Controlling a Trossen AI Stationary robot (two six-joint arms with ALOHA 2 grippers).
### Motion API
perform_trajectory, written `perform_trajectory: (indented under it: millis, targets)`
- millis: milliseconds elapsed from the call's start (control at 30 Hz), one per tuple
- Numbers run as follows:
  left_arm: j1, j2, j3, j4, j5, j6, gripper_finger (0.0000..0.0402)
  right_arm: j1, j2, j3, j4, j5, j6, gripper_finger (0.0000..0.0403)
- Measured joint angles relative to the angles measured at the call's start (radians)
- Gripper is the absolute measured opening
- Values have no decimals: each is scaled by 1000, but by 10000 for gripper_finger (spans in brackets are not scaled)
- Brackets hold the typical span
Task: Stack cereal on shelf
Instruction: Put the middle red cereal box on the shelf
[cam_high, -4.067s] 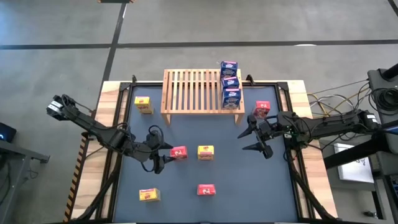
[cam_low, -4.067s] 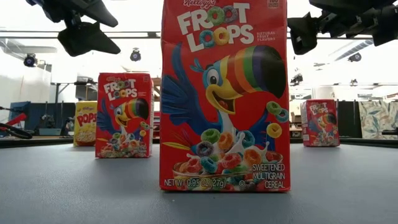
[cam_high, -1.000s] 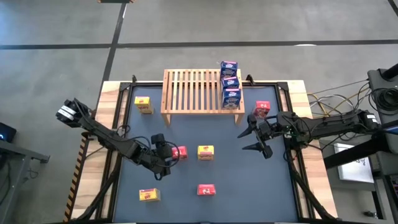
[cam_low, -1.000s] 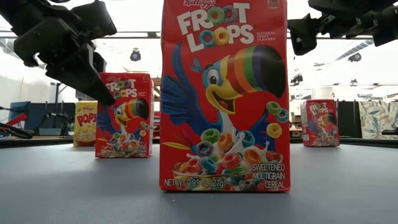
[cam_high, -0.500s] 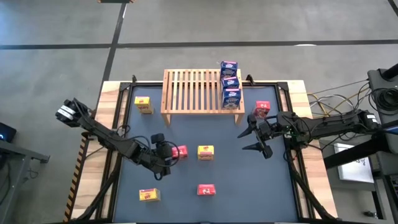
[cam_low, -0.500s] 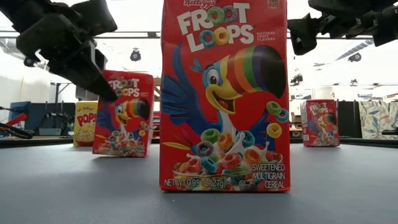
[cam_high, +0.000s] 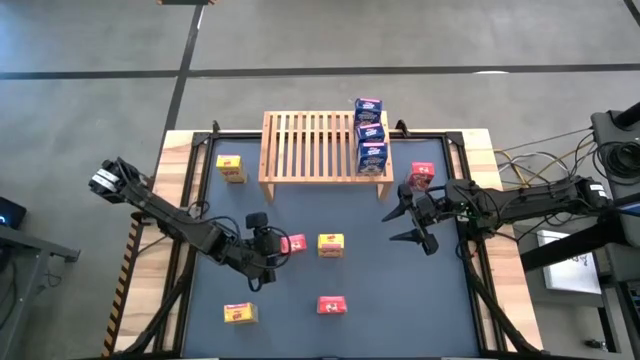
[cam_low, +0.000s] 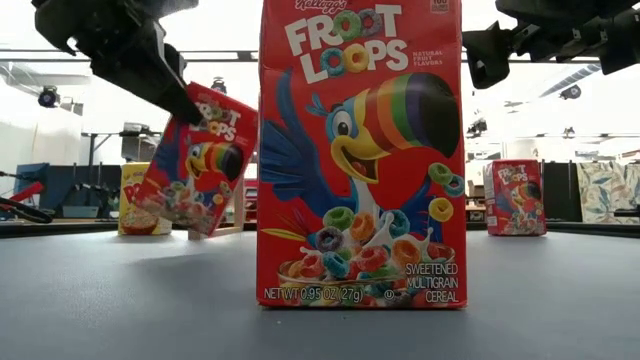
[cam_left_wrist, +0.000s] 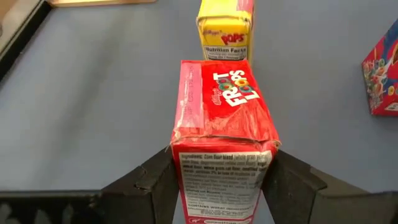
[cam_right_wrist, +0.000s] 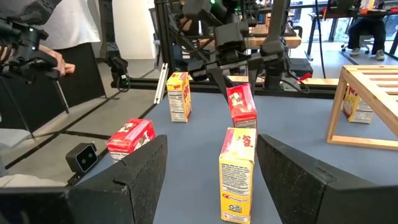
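Note:
My left gripper (cam_high: 280, 244) is shut on a red cereal box (cam_left_wrist: 221, 127), which hangs tilted above the blue table top (cam_low: 196, 158). My right gripper (cam_high: 410, 223) waits open at the right, level, with nothing between its fingers (cam_right_wrist: 217, 180). The shelf (cam_high: 315, 145), a slatted wooden rack, stands at the far edge with three blue boxes (cam_high: 371, 131) in a row on its right end. Loose boxes stand on the table: yellow (cam_high: 331, 244), red (cam_high: 332, 305), yellow (cam_high: 240, 313), yellow (cam_high: 230, 167) and red (cam_high: 421, 176). My left gripper pinches the red box between its two fingers (cam_left_wrist: 155, 183), one on each broad face near the top end (cam_left_wrist: 186, 140). The fingers slant down from the table's near left. The box is lifted clear of the table and tilted, its bottom swung away (cam_low: 190, 215).
The yellow box (cam_left_wrist: 226, 28) stands just beyond the held one. The red box (cam_low: 362, 150) stands close before the low camera. A black frame and wooden border (cam_high: 180, 200) run round the table. People and stands show beyond the table in the right wrist view.
My left gripper has gone up with the red box. The box stood flat on the table a second ago; first one bottom edge came up, and now it hangs tilted, clear of the table.

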Motion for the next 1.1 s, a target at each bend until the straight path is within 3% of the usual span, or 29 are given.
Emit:
perform_trajectory:
  millis: [467, 1100]
  targets:
    - [0, -51, 120, -77, -58, 96, 178, 0, 0, 0, 0, 0, 0, 235]
    - [1, -169, 131, 4, -135, 211, 178, 0, 0, 0, 0, 0, 1, 235]
